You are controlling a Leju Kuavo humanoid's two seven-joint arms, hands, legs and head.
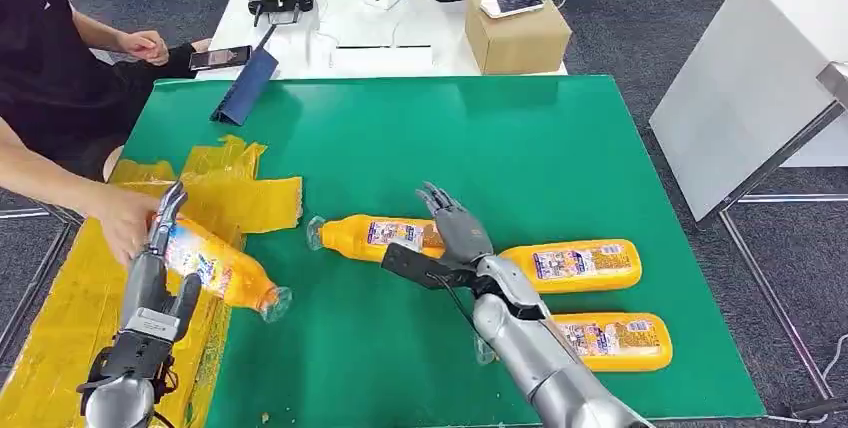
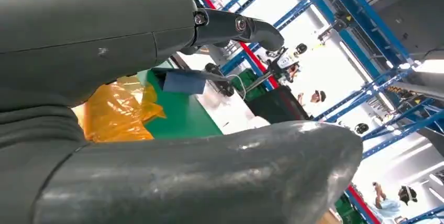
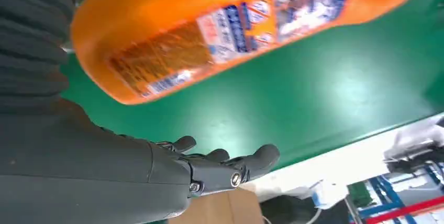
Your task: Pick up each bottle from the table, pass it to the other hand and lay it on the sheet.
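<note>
Open and empty beside one orange plastic bottle (image 1: 222, 268), my left hand (image 1: 160, 283) is hovering over the yellow plastic sheet (image 1: 60, 318); its long axis is slanting, while my right hand (image 1: 452, 238) is lying open above another orange bottle (image 1: 375, 236).

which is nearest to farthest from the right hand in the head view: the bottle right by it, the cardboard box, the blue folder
1. The bottle lying on the green mat, just left of the right hand, its base under the fingers.
2. The cardboard box, on the white table beyond the mat.
3. The blue folder, at the mat's far-left edge.
</note>
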